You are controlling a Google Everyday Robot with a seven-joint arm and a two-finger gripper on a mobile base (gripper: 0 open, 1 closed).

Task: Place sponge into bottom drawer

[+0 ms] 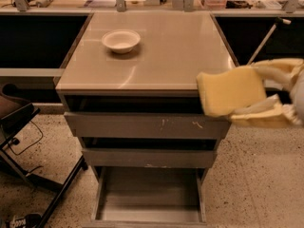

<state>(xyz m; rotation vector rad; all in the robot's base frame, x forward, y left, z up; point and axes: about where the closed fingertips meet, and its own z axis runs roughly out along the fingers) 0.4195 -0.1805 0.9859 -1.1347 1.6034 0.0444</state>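
Since the bottom drawer (pixel 148 194) is pulled well out in front of the cabinet, with its plain grey floor bare and open from above, I read the drop spot as ready. What is left is the carry. The gripper (pixel 259 95) is in the air at the right of the view, level with the front right corner of the table (pixel 161 56). Its pale fingers are clamped on the sponge (pixel 228 91), one over the top and one underneath, so the foam block sticks out to the left, ahead of the fingers. That hold looks sensible to me: the free end can go in first and lie flat when released.

In this view the sponge overlaps the table's front edge and the right end of the top drawer (pixel 137 125). It is well above the open tray and to its right. I judge the next move must go left and down, and stay forward of the middle drawer (pixel 149 158) so the foam does not catch its front. The white bowl (pixel 120 40) sits far back on the table, well out of the way.
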